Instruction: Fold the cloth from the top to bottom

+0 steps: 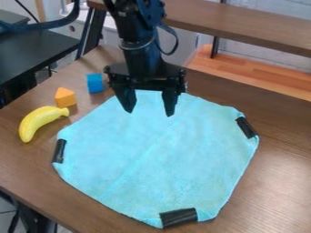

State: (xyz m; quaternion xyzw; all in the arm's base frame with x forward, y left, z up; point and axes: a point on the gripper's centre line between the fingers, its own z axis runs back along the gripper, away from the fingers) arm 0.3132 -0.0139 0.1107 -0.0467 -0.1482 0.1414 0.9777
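Gripper (pixel 149 113) hangs open at upper centre over the cloth (pixel 158 159); fold seemingly unstarted, next pinch its top edge.

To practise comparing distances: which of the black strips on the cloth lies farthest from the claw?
The bottom strip, on the edge of the cloth nearest the camera; the left strip and right strip lie closer to the claw.

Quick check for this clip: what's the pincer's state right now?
Pincer: open, fingers spread apart with nothing gripped between them, over the upper part of the blue cloth.
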